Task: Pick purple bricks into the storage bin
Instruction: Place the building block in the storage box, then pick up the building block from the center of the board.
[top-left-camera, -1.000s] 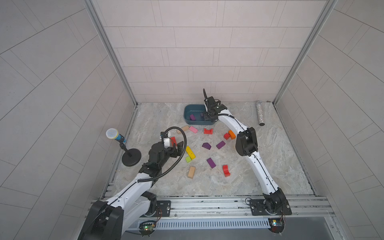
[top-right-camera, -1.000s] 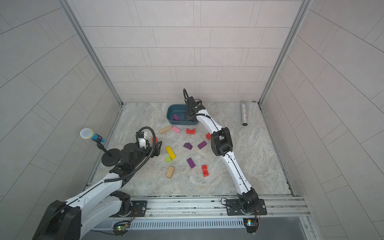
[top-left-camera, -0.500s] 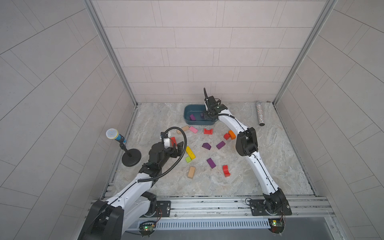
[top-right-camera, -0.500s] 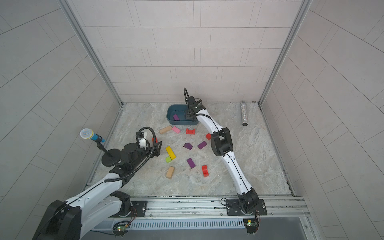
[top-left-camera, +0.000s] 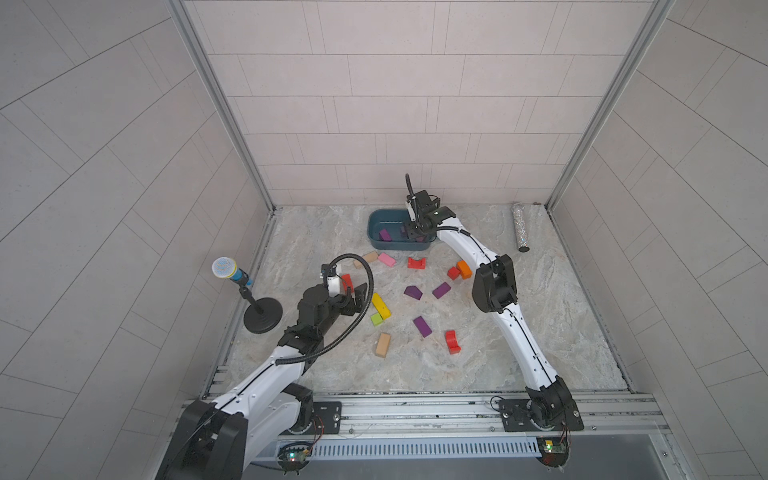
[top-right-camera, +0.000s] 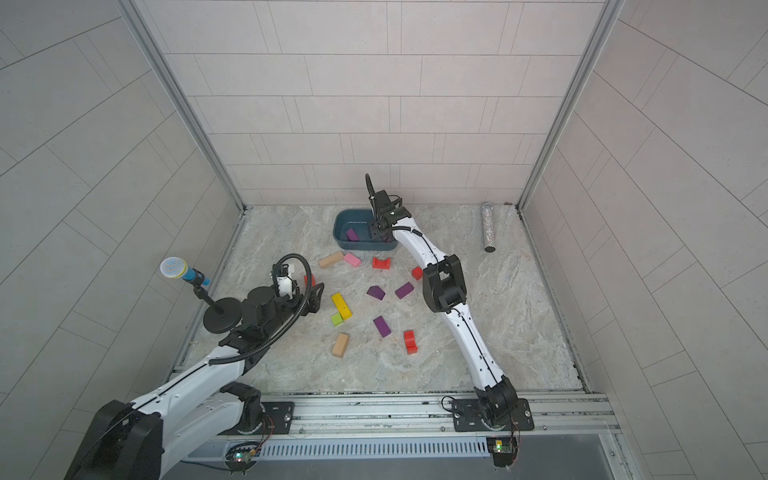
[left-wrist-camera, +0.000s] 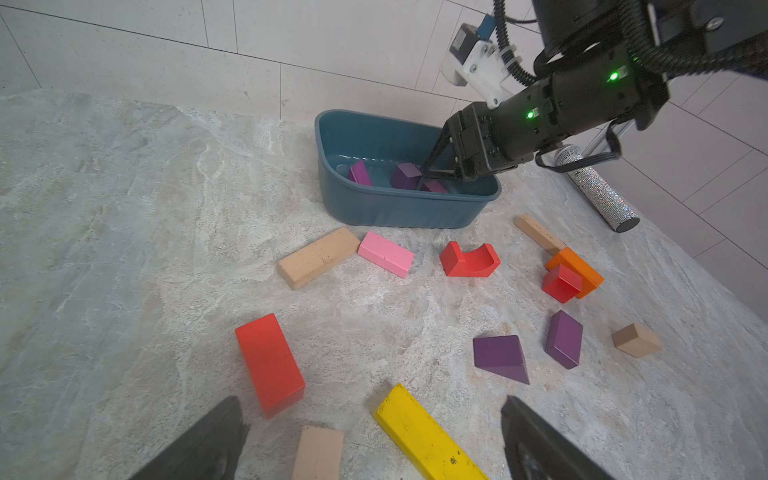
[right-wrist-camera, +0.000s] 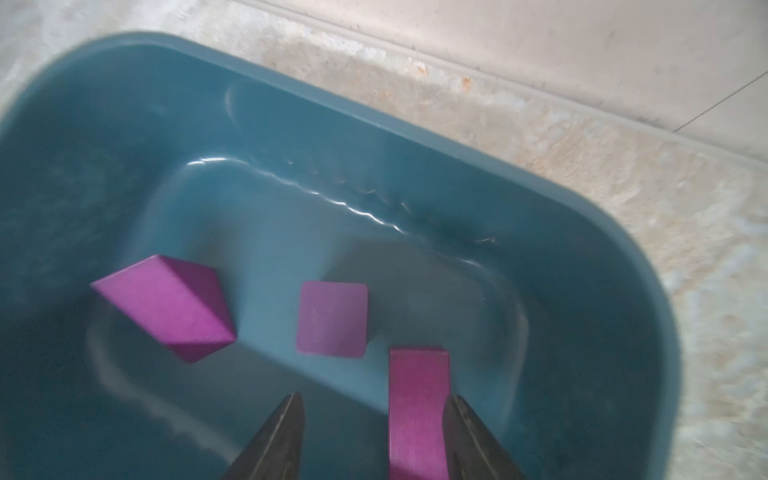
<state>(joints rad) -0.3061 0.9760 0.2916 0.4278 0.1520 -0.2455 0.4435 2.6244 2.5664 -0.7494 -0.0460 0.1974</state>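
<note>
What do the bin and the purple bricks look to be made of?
Bin: likely moulded plastic with a glossy teal finish; it has wavy highlights on its floor, rounded corners and a smooth outer wall.
Purple bricks: probably painted wood with a satin finish; the colour is flat and even, the edges are crisp, and the bare block nearby shows wood grain. The paint hides the core, so this is not certain.

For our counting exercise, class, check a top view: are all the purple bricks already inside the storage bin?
No: three purple bricks lie on the table, outside the storage bin.
</note>
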